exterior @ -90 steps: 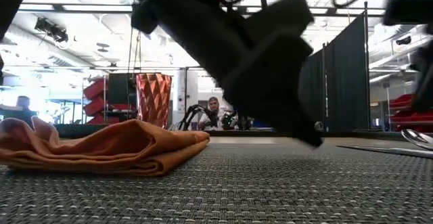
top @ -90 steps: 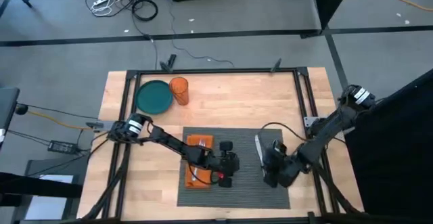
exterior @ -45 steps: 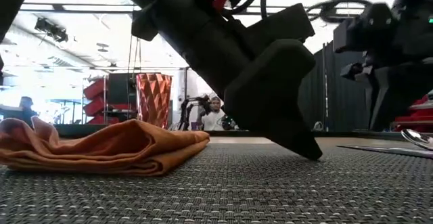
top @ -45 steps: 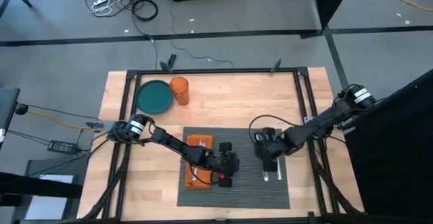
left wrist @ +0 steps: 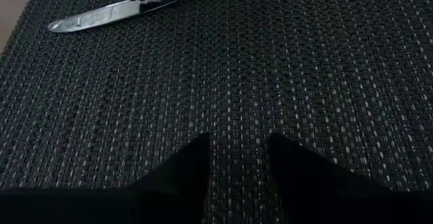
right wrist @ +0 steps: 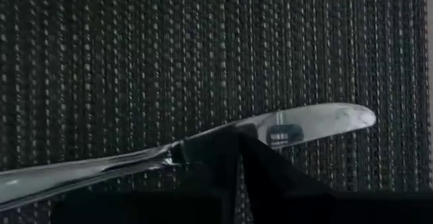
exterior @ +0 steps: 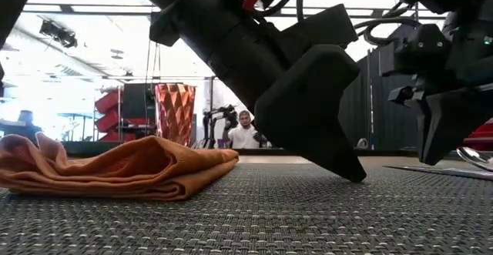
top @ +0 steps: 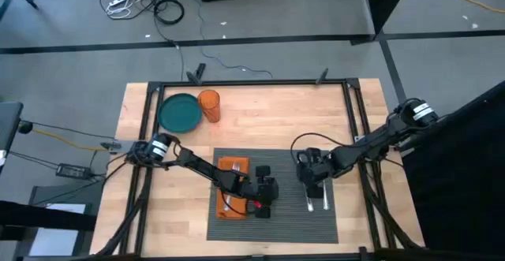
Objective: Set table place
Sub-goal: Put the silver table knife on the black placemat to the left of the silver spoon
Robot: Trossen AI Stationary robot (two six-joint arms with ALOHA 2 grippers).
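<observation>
On the placemat (top: 272,194) at the table's (top: 260,119) front edge, cutlery placement is in hand — right claw (top: 313,184) stands narrowly parted over the knife (right wrist: 203,149), gripping nothing evident; left claw (top: 267,198), slightly open, is empty. Next: fetch the plate (top: 180,113).

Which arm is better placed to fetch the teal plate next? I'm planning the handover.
Probably the left. The teal plate sits at the table's far left corner, on the left arm's side. The left gripper hovers mid-placemat; the right gripper is over the knife, farther away.
</observation>
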